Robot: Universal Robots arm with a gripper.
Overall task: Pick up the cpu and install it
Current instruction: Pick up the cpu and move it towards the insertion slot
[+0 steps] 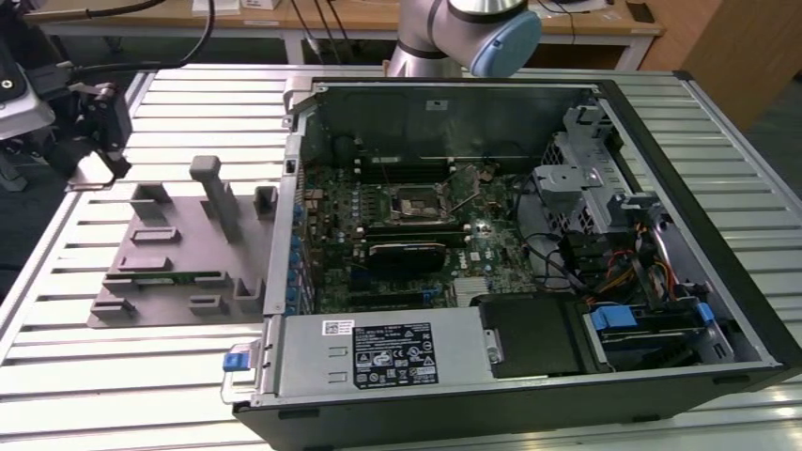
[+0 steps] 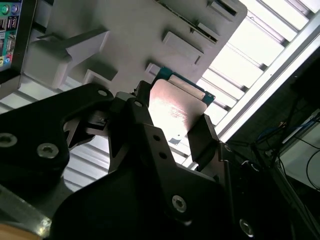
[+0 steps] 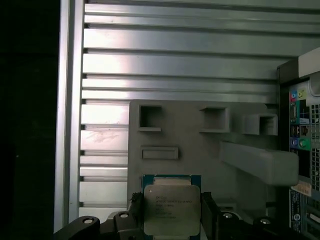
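The cpu (image 3: 171,210) is a flat square chip with a silver-grey metal top and a thin green rim. My gripper (image 3: 171,214) is shut on it, one black finger (image 3: 134,206) on each side edge. The second wrist view shows the cpu (image 2: 176,107) from close up between the same fingers (image 2: 202,135), above the grey fixture plate (image 2: 125,35). In the exterior view my gripper (image 1: 94,141) is at the far left, beyond the plate (image 1: 176,254). The black socket frame (image 1: 414,202) sits on the green motherboard (image 1: 376,282) inside the open computer case.
The grey plate carries raised blocks and a tall post (image 1: 210,193). The case's metal wall (image 1: 291,188) stands between the plate and the motherboard. Its rear ports (image 3: 300,125) show beside the plate. A power supply (image 1: 376,352) and drive cage (image 1: 589,188) crowd the case. Everything rests on a slatted aluminium table (image 3: 175,65).
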